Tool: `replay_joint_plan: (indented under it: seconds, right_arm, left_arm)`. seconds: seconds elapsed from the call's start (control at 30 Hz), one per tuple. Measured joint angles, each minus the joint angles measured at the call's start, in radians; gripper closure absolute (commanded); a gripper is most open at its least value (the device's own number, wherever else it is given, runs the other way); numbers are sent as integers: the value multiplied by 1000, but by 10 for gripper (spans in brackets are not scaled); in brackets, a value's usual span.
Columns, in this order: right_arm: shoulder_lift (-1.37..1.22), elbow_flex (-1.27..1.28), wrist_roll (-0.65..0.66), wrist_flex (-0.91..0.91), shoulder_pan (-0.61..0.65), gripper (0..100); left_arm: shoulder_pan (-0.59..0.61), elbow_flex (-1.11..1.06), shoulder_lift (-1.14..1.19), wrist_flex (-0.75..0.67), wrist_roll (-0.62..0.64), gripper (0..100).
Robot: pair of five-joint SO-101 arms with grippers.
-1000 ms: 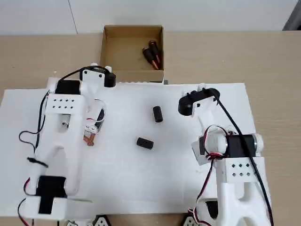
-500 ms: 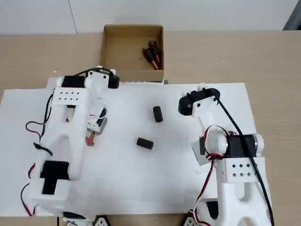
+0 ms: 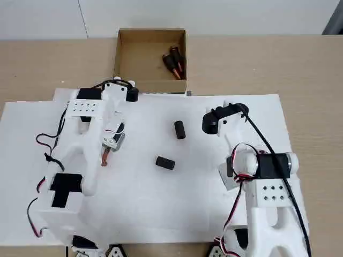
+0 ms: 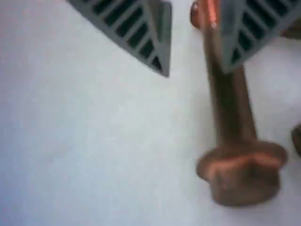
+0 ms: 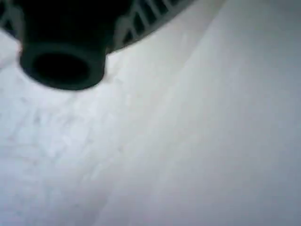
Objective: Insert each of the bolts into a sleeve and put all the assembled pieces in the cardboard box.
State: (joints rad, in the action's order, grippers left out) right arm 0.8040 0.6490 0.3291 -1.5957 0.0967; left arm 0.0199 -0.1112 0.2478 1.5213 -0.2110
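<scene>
You are working on a wooden table that meets a pale wall at its far edge, and a white sheet covers most of its near half. Your left arm stands over the left part of the sheet, and your right arm rises from the near right. The cardboard box sits on the bare wood just past the sheet's far edge, left of centre. In its near right part lie two assembled pieces, copper bolts in dark sleeves. Your left gripper hangs low over the sheet with its jaws apart. The copper bolt runs along the inside of one finger, while the other finger stands clear of the shaft. Your right gripper sits right of centre, closed around a gripped sleeve whose open bore faces the wrist camera. Two more black sleeves lie loose mid-sheet between the arms, the far sleeve and the near sleeve, set apart from each other.
</scene>
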Motion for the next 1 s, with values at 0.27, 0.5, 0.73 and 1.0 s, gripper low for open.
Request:
replay_joint_plan:
  seconds: [0.27,0.5,0.73,1.0]
  right_arm:
    - [0,0,0,0,2,995]
    - [0,0,0,2,2,995]
    - [0,0,0,2,2,995]
    - [0,0,0,11,2,995]
  left_arm:
    - [41,63,8,2,0,887]
    - [52,87,8,2,0,882]
    - [51,89,46,0,0,885]
    - [51,89,157,-41,-6,885]
